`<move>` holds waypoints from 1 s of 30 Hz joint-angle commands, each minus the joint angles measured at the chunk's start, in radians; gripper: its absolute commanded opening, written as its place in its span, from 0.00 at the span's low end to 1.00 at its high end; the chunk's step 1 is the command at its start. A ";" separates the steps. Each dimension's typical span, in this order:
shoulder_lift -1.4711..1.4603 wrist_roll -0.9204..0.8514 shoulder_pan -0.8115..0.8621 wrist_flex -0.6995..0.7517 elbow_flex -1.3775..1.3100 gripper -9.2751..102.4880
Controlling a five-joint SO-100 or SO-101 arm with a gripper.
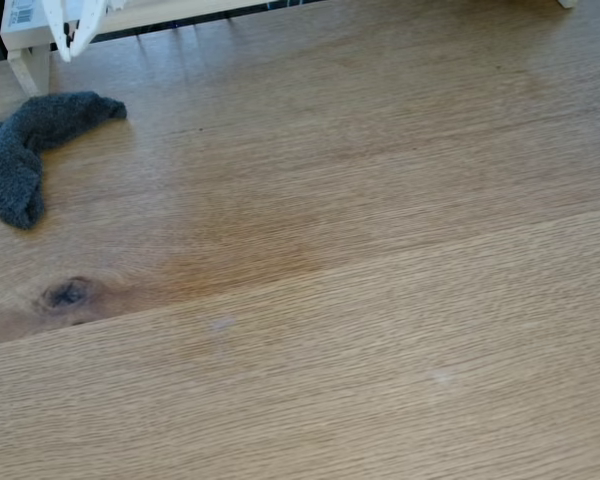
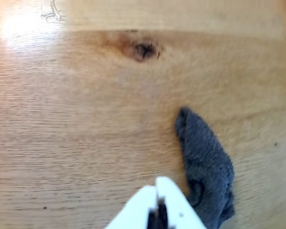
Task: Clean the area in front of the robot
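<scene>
Gripper (image 2: 157,186) closed, above oak tabletop (image 2: 86,119)

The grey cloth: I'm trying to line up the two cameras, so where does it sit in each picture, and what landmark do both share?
Fixed view: the grey cloth lies curved at the far left, below the white shelf board.
Wrist view: it lies at lower right, just right of the gripper.
Shared landmark: the dark knot in the tabletop.
</scene>
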 commanded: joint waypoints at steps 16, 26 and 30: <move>-1.025 -0.077 0.388 -0.462 -0.696 0.41; -1.557 -0.301 0.607 -0.839 -0.704 0.39; -1.687 -0.359 0.640 -0.950 -0.712 0.38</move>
